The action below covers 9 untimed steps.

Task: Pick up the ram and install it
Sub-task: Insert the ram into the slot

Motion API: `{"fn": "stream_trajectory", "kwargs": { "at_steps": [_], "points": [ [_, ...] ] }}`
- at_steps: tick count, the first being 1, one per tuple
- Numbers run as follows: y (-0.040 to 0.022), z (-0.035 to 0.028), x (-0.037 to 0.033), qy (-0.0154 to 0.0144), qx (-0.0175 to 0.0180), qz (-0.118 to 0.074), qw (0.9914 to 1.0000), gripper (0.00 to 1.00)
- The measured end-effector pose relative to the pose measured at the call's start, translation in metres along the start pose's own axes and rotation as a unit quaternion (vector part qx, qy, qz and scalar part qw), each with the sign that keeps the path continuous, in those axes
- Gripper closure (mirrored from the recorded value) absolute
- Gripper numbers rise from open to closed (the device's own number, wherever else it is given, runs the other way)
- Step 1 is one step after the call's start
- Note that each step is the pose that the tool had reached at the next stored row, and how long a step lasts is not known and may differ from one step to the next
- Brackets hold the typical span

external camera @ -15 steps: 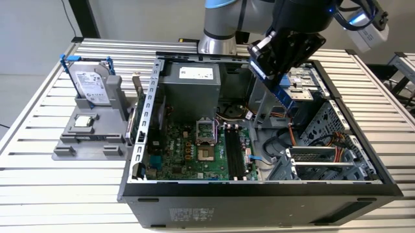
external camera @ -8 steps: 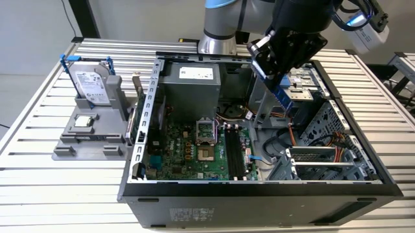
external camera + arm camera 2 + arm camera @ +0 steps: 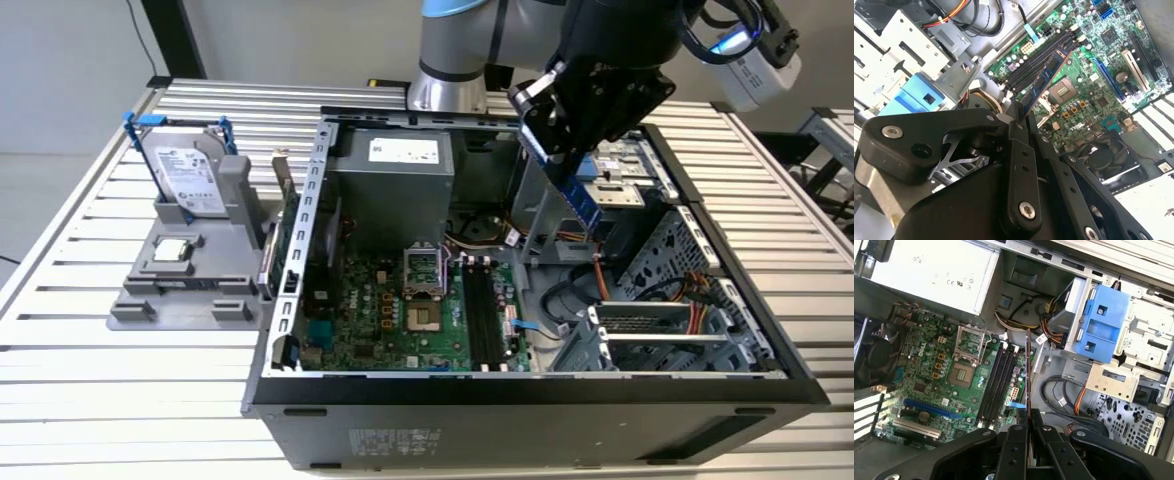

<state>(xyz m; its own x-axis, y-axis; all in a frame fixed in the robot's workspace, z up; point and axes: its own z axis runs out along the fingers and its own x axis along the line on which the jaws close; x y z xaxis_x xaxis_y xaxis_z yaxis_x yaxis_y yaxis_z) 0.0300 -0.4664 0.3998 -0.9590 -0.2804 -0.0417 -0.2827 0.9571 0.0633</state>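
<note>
- Here the gripper [image 3: 566, 150] is clamped tight on the ram [image 3: 585, 197]
- The ram hangs over the open computer case [image 3: 534, 425], above the green motherboard [image 3: 387, 300]

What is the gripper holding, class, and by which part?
The ram, pinched near its middle by the gripper; the rest juts out over the motherboard.

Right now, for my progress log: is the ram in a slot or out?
Out. The pincer grips the ram above the motherboard, and the black memory slots below lie bare.
</note>
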Motion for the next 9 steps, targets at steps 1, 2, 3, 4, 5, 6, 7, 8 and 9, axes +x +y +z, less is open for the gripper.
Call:
{"fn": "stream_trajectory", "kwargs": {
  "at_steps": [1,2,3,4,5,6,7,8,9],
  "points": [
    [0.0000,0.0000,0.0000,0.0000,0.0000,0.000,1.00000,1.00],
    [0.0000,0.0000,0.0000,0.0000,0.0000,0.001,1.00000,1.00],
    [0.0000,0.0001,0.0000,-0.0002,0.0001,0.002,1.00000,1.00],
    [0.0000,0.0002,0.0000,-0.0003,0.0002,0.005,0.99999,1.00],
    [0.0000,0.0002,0.0000,-0.0005,0.0003,0.008,0.99997,1.00],
    [0.0000,0.0004,0.0000,-0.0008,0.0005,0.013,0.99992,1.00],
    [0.0000,0.0005,0.0000,-0.0012,0.0008,0.019,0.99981,1.00],
    [0.0000,0.0007,0.0000,-0.0017,0.0011,0.026,0.99966,1.00],
    [0.0000,0.0010,0.0000,-0.0021,0.0014,0.033,0.99945,1.00]
  ]
}}
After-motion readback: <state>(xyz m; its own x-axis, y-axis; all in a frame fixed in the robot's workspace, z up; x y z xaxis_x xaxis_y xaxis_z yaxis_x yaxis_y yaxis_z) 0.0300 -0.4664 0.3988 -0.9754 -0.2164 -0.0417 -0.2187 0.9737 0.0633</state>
